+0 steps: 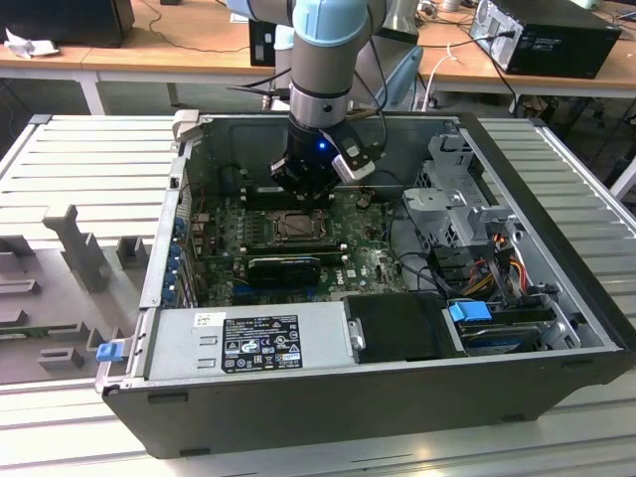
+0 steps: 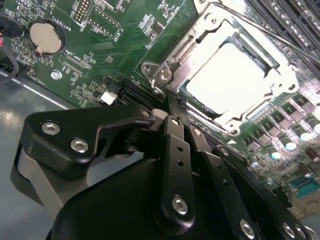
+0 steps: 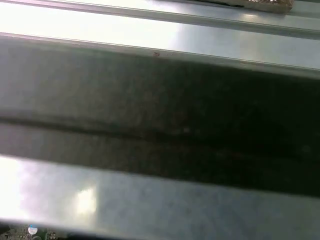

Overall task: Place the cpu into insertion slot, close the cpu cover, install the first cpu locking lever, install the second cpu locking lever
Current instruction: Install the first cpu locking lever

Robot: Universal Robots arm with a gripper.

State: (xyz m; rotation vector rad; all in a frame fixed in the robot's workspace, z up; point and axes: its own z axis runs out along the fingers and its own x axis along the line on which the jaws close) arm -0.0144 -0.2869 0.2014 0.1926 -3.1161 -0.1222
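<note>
Claw [image 2: 175,117] pinched narrow right beside the socket, holding nothing, cpu [image 2: 227,80] already seated with cover [image 2: 200,37] shut over it, inside the case [image 1: 556,199].

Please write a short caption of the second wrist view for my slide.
The gripper beside the socket, where the cpu sits under the closed cpu cover on the green motherboard.

The gripper [image 1: 301,191] hangs just above the insertion slot [image 1: 297,227] inside the open computer case [image 1: 556,298].
</note>
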